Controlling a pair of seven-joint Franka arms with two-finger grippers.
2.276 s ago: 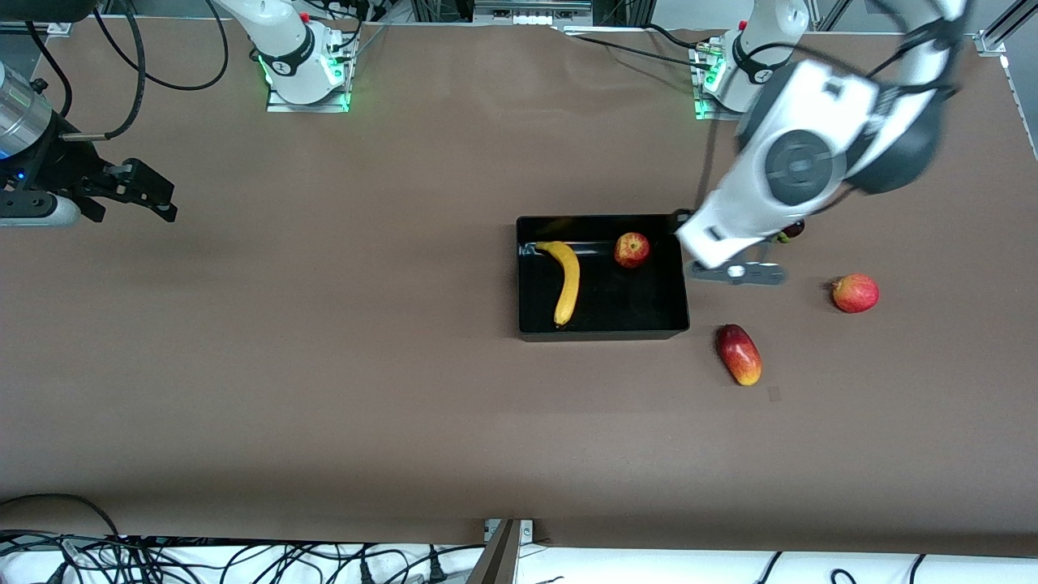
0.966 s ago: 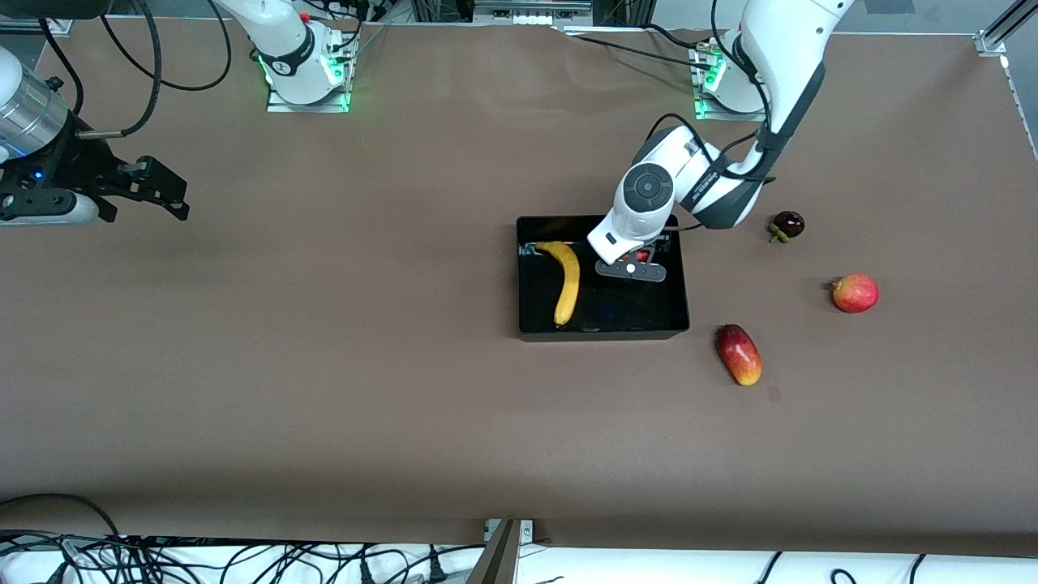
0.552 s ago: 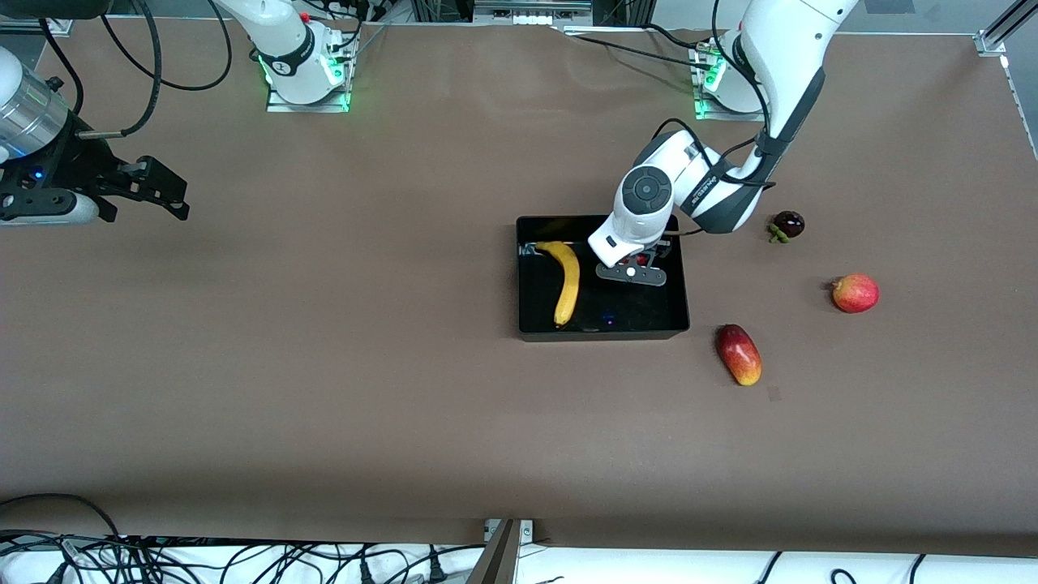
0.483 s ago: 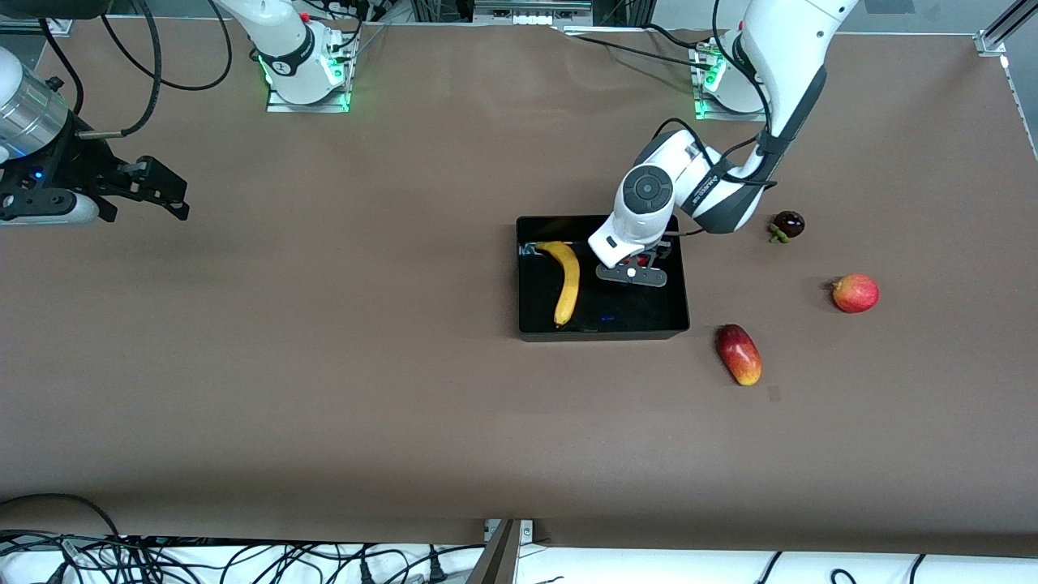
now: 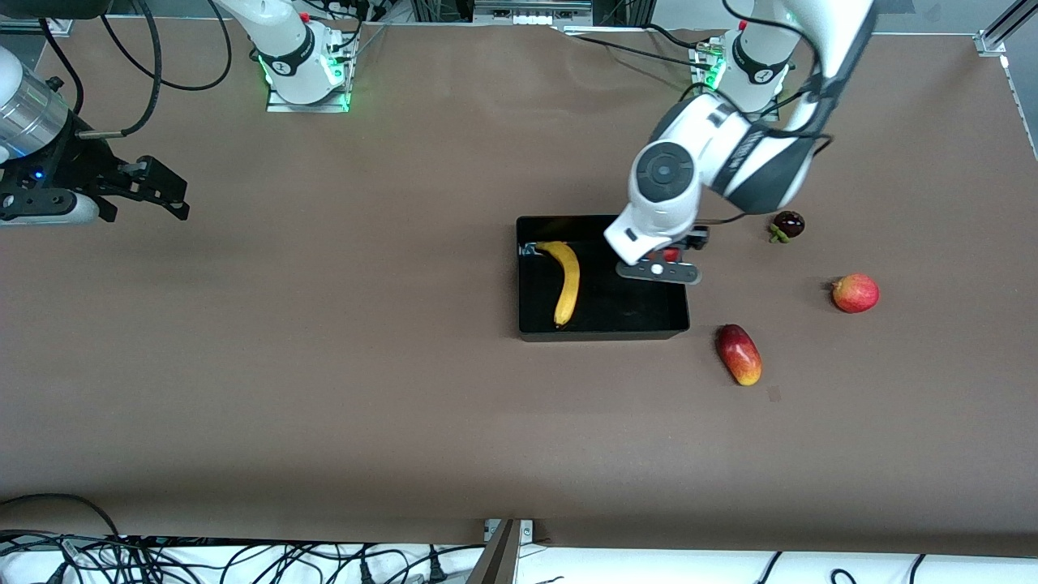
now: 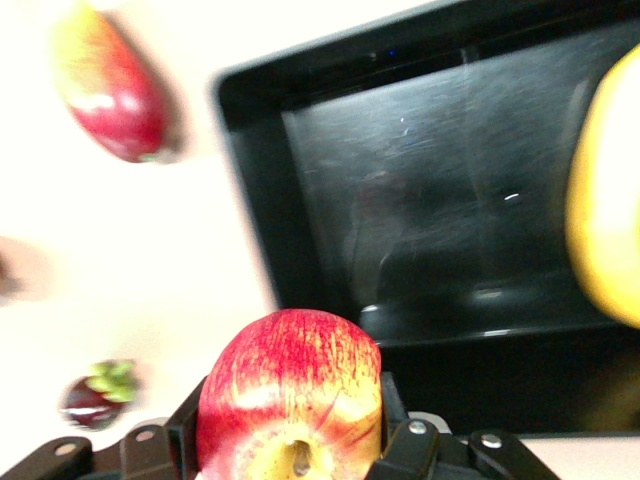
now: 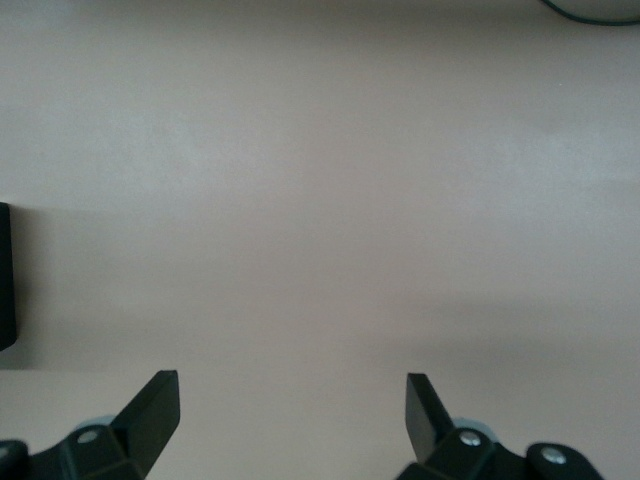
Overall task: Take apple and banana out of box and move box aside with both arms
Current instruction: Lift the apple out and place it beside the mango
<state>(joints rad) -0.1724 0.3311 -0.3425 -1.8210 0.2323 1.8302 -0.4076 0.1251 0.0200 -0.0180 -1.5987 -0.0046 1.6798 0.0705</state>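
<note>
Apple (image 5: 670, 254), front view: it is held in the left claw (image 5: 661, 264), lifted over the corner of the box (image 5: 602, 327) at the left arm's end. Only a small red part is seen under the wrist.
Banana (image 5: 567, 281), front view: it is lying in the box, at the end toward the right arm. Its long axis is pointed from the robots' bases to the camera.
Key relation: the banana is much closer to the left arm than to the right arm. A free place on the tabletop (image 5: 405, 405) for the apple is judged to be just outside the box, toward the mango-like fruit (image 5: 738, 354) and the pink-red fruit (image 5: 855, 293).
Right claw (image 5: 138, 191), front view: it is kept waiting, well apart from the box, over the right arm's end of the tabletop.
Change from earlier frames: half a second ago the left claw was low inside the box at the apple; now it is raised and moved toward the box wall.
Left wrist view: the apple (image 6: 290, 395) is clamped between the half-closed fingers (image 6: 400, 450), above the box wall (image 6: 260, 230). A small dark fruit (image 6: 97, 396) is seen on the tabletop.
Right wrist view: the right claw (image 7: 290, 410) is fully spread and nothing is held; only tabletop (image 7: 320, 180) is below it.
</note>
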